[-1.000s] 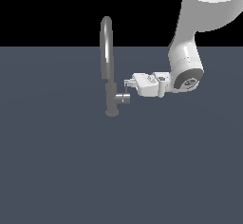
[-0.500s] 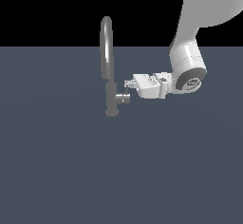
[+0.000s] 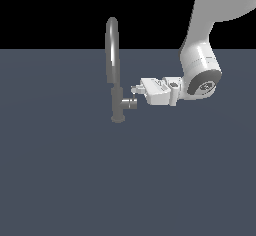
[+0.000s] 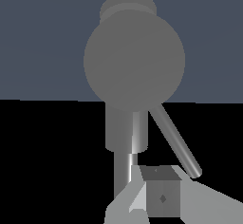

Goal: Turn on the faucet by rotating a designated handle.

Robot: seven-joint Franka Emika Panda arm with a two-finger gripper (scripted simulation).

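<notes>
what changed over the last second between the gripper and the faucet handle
Hardly anything. The gripper has stayed at the handle, on the exterior view's right of the faucet, with at most a slight shift in the arm's pose. Nothing was visibly taken hold of or let go. The faucet's body looks unchanged; whether the handle has turned at all cannot be told.

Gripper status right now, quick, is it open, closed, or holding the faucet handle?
Gripper: right at the handle, fingertips close together; whether it is open, shut or gripping cannot be told.
</notes>
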